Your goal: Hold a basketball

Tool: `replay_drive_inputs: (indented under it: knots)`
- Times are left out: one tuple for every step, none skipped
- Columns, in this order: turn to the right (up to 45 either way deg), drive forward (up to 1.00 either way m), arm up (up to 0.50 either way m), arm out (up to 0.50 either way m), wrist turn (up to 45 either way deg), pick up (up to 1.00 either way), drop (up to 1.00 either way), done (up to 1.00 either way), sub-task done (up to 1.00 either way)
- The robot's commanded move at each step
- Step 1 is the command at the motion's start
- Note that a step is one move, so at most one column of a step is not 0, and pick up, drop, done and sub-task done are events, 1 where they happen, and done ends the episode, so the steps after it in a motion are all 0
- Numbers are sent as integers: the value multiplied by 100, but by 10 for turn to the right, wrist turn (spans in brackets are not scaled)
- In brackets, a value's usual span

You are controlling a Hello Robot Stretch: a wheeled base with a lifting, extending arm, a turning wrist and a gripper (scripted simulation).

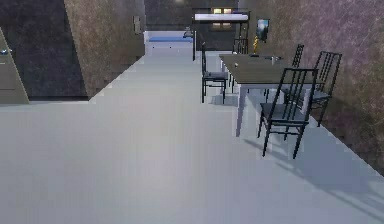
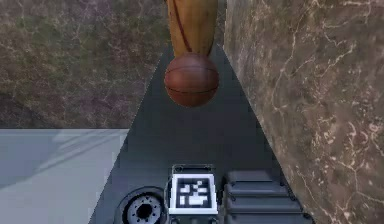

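In the arm side view's upper middle: basketball (image 2: 191, 80) just below a tan wooden object (image 2: 190, 25). Gripper (image 2: 145, 208) at the bottom edge. I cannot tell its finger state or whether it holds anything.

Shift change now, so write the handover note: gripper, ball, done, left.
Gripper: dark body low in the arm side view, beside the white marker; far end unclear, so cannot tell whether it holds anything.
Basketball: farther out, seen against the dark strip, just below a tan upright thing, apart from the gripper.
Done: ball in sight on the arm side.
Left: reach it, take it, lift it clear.
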Motion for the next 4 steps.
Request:
replay_drive_inputs:
  knots:
    - [0,0,0,40,0,0,0,0,0]
    - [0,0,0,0,450,0,0,0,0]
    - [0,0,0,0,450,0,0,0,0]
    - [0,0,0,0,450,0,0,0,0]
